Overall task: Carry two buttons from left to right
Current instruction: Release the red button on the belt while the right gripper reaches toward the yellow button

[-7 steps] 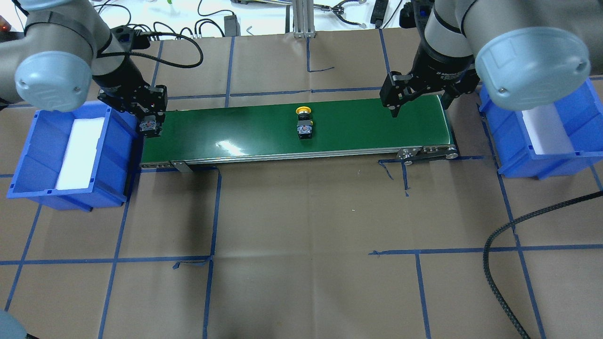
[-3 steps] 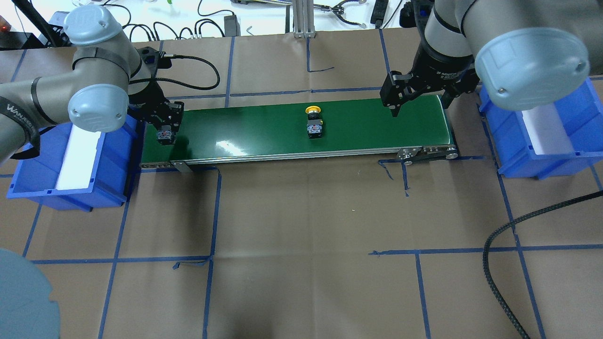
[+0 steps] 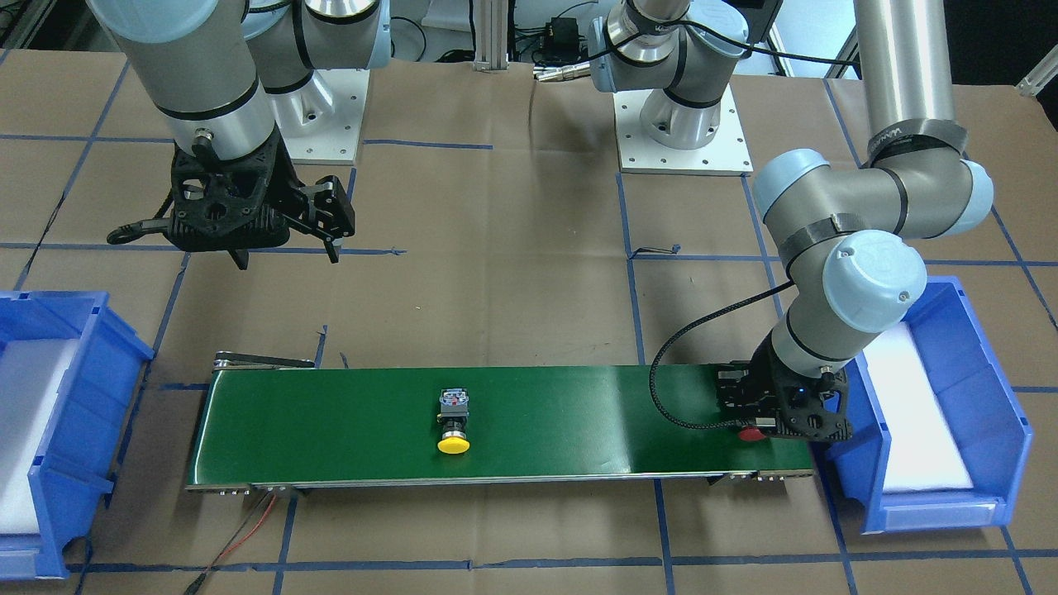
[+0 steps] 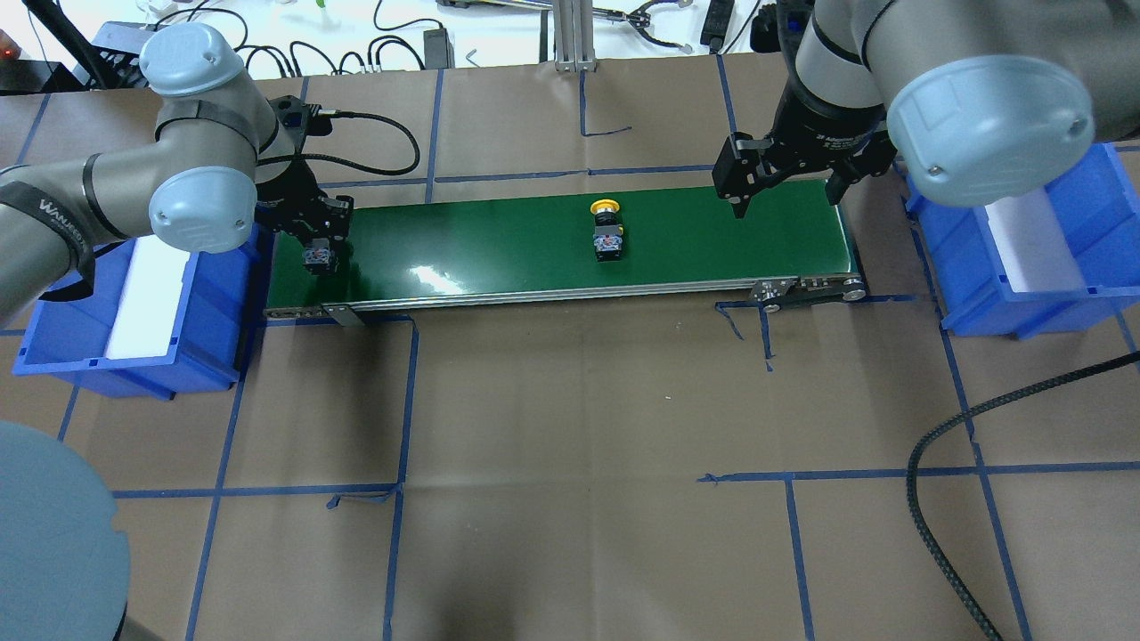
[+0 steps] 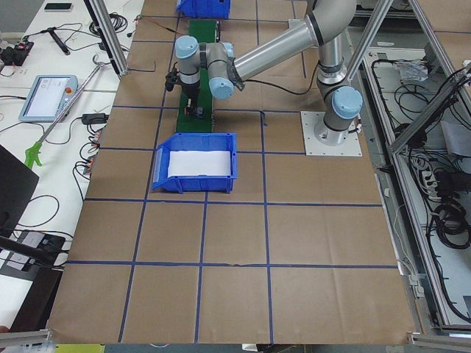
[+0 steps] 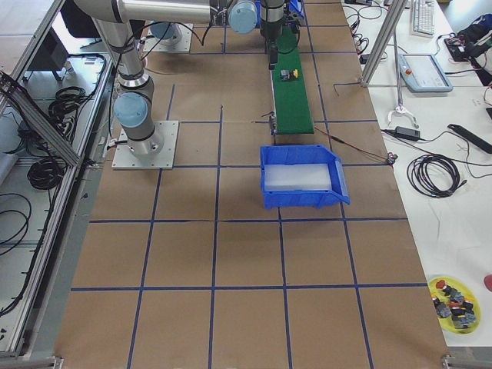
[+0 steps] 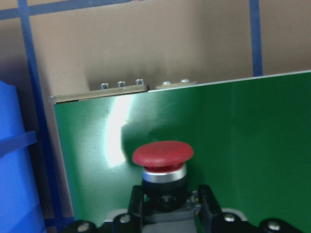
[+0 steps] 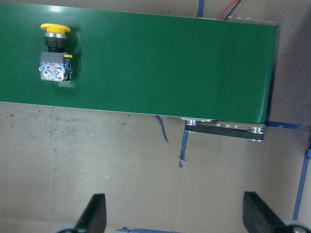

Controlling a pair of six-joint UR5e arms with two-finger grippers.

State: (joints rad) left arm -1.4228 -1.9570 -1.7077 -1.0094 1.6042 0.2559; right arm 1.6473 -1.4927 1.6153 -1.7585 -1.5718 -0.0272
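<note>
The brown-papered table point(image 4: 570, 534) carries a long green conveyor belt point(image 4: 499, 240) that runs between two blue bins. The left bin point(image 4: 62, 352) stands at the robot's left end and the right bin point(image 4: 980, 316) at its right end, each lined with a white pad.

The left gripper point(image 4: 318, 254) hangs low over the belt's left end, just beside the left bin. Its fingers are clamped on the black body of the red button point(image 7: 163, 154). In the wrist view the red cap juts forward past the fingers over the green surface, close to the belt's end. Whether the body already touches the belt I cannot tell.

The right gripper point(image 4: 787, 203) waits above the table on the robot's side of the belt, near its right end, with its jaws spread wide and nothing between them. The yellow button point(image 4: 607, 233) lies on its side about midway along the belt, cap toward the edge away from the robot.

The step in hand looks to be setting the red button down on the belt. To do it well, the gripper should lower until the block body rests flat on the green, away from the long edges and the very end. It should then open fully and lift straight up, so that neither finger drags the button or tips it onto its round cap, where it could roll.
</note>
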